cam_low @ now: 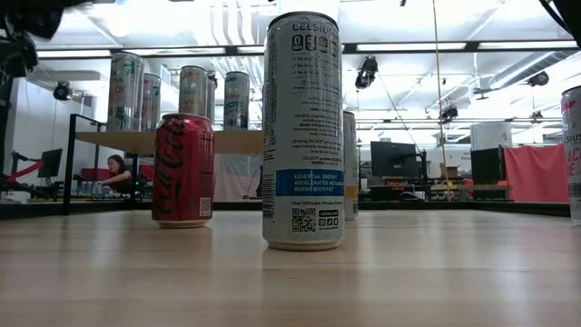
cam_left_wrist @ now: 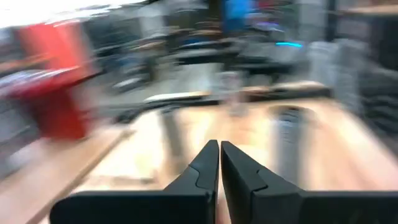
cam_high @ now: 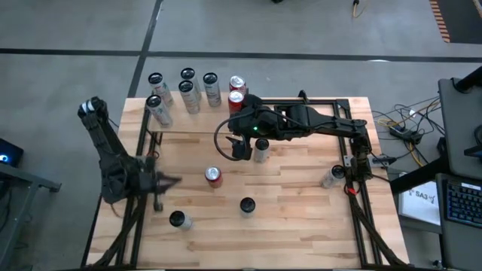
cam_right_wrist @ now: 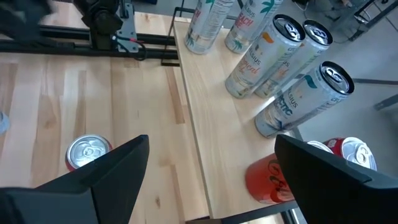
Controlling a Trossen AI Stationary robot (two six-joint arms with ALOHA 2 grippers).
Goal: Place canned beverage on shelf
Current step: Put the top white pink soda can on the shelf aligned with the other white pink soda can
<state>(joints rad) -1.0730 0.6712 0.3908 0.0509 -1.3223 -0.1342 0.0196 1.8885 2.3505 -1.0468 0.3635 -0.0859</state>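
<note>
The shelf (cam_high: 197, 122) stands at the table's far side and carries several tall pale cans (cam_high: 187, 89) and two red cans (cam_high: 236, 92). A red can (cam_high: 214, 175) stands upright on the tabletop, and in the right wrist view it (cam_right_wrist: 87, 153) lies below my fingers. My right gripper (cam_high: 239, 146) hangs open above the table, just near of the shelf's right end, with nothing between its fingers (cam_right_wrist: 112, 180). A pale can (cam_high: 261, 150) stands right beside it. My left gripper (cam_high: 173, 181) is shut and empty, pointing level toward the red can from the table's left; its fingers (cam_left_wrist: 219, 163) meet.
More cans stand on the table: a dark-topped one (cam_high: 247, 205), one near the front left (cam_high: 178, 220) and one by the right arm's base (cam_high: 332, 176). The low view shows a tall white can (cam_low: 302, 132) and the red can (cam_low: 183, 170) close by. Black frame rails (cam_high: 143, 135) edge the table.
</note>
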